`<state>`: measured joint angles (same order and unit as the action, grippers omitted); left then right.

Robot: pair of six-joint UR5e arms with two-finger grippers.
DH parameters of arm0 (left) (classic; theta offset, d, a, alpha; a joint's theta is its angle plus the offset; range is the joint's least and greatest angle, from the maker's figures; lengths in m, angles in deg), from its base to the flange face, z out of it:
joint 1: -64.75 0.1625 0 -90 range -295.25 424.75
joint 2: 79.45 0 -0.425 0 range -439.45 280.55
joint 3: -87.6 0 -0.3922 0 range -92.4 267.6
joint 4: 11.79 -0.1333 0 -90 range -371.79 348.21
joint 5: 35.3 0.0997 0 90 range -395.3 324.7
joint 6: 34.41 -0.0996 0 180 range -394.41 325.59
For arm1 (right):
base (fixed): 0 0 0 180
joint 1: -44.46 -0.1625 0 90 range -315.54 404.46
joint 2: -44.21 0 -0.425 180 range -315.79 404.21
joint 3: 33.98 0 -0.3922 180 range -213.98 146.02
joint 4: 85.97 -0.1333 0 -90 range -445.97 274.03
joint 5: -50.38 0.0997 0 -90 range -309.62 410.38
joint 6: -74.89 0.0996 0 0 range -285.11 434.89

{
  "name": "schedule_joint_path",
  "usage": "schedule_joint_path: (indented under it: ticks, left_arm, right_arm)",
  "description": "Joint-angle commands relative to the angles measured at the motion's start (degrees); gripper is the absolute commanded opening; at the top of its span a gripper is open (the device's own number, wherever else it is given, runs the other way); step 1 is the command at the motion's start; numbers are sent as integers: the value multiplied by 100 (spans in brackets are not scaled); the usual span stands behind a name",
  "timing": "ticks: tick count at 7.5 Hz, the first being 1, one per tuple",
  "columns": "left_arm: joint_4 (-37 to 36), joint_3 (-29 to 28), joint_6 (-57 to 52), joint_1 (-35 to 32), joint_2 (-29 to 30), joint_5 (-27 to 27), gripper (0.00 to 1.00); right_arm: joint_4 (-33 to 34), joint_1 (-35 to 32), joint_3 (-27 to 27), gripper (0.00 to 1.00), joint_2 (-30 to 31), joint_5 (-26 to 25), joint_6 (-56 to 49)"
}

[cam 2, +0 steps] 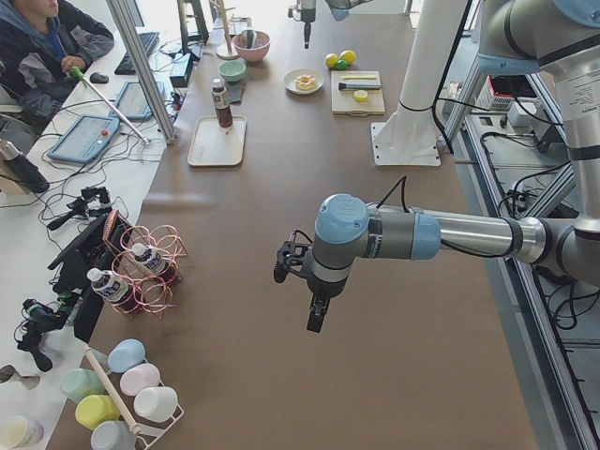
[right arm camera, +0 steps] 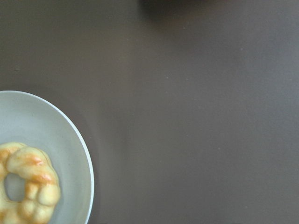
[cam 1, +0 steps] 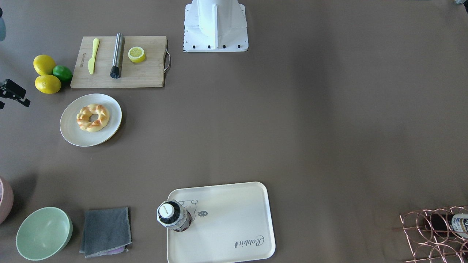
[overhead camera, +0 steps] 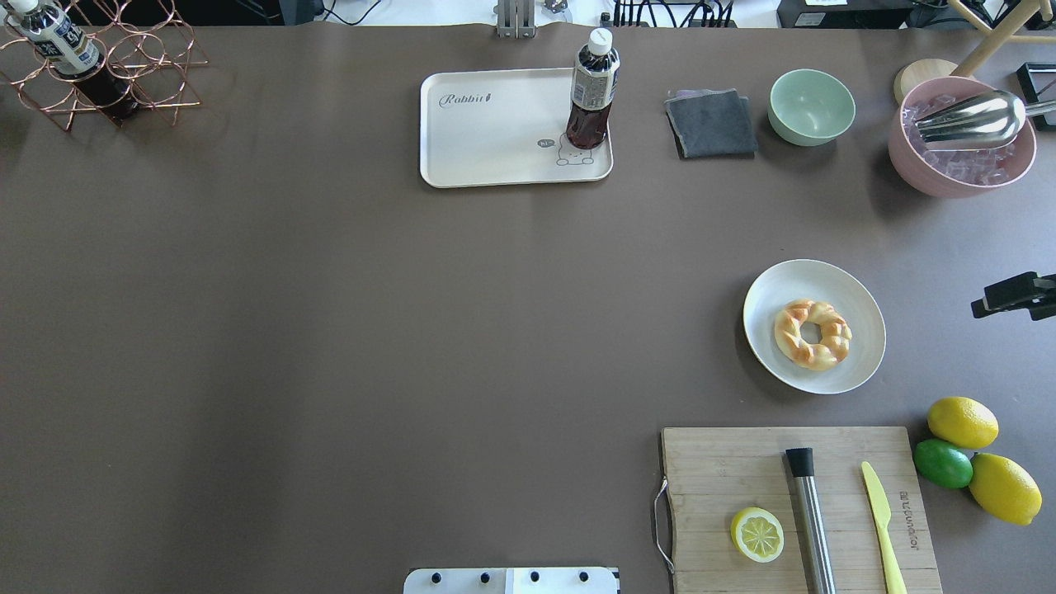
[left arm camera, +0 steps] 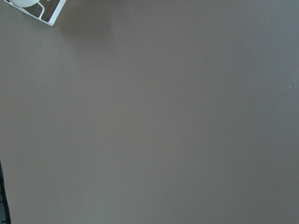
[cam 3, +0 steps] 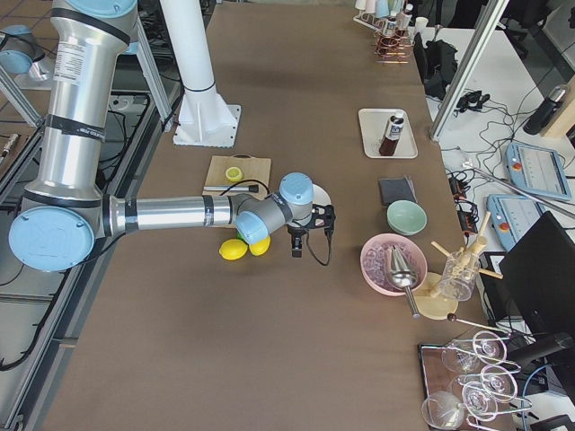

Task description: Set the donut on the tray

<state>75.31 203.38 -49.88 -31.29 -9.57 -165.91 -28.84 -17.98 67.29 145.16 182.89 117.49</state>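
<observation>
The donut lies on a round white plate at the left of the surface, well apart from the tray at the near edge. A dark bottle stands upright on the tray's left end. Beyond the plate, a wooden cutting board carries a yellow knife, a steel rod and a lemon half. The right gripper shows partly at the left edge; how its jaws stand cannot be told.
</observation>
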Motion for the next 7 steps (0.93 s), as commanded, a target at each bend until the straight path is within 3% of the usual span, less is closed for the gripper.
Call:
schedule_joint_path:
  ticks: [1,3,5,6,7]
  left_arm:
    - [0,6,0,-3,0,0,97]
    - [0,-2,0,-3,8,0,97]
    - [0,6,0,-3,17,0,97]
    - [0,15,0,-3,17,0,97]
    - [0,6,0,-3,17,0,97]
  right_arm:
    - [-298,705,-404,90,-671,-364,844]
    - [-587,996,-782,87,-919,-637,1206]
    - [-974,1076,-1090,75,-972,-647,1277]
    - [-1010,1120,-1091,64,-981,-638,1434]
    - [-1011,1120,-1083,34,-981,-638,1444]
